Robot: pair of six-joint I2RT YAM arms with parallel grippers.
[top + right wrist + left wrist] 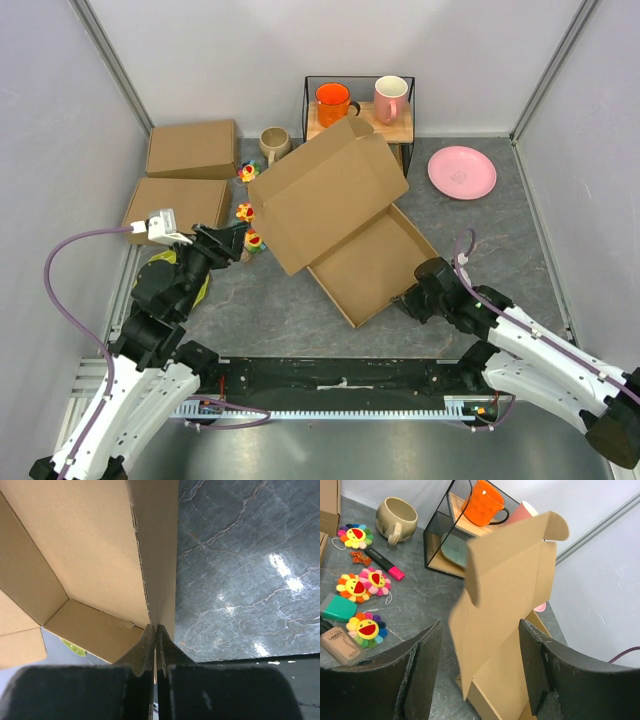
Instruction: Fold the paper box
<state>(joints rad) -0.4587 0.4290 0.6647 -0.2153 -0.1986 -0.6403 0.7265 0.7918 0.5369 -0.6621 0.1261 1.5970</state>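
In the top external view, the paper box (345,205) is seen mid-table, lid raised. Its 4 o'clock wall is pinched by the right gripper (413,297). The left gripper (238,238) is held released at 9 o'clock. Lid closing is judged not yet begun, so no downward push is called for.

The brown cardboard paper box (330,195) lies in the middle of the surface (270,310). Behind it, a black wire shelf (410,100) holds an orange mug (332,100) and a pink mug (390,98). A round pink plate (461,172) lies to the right.
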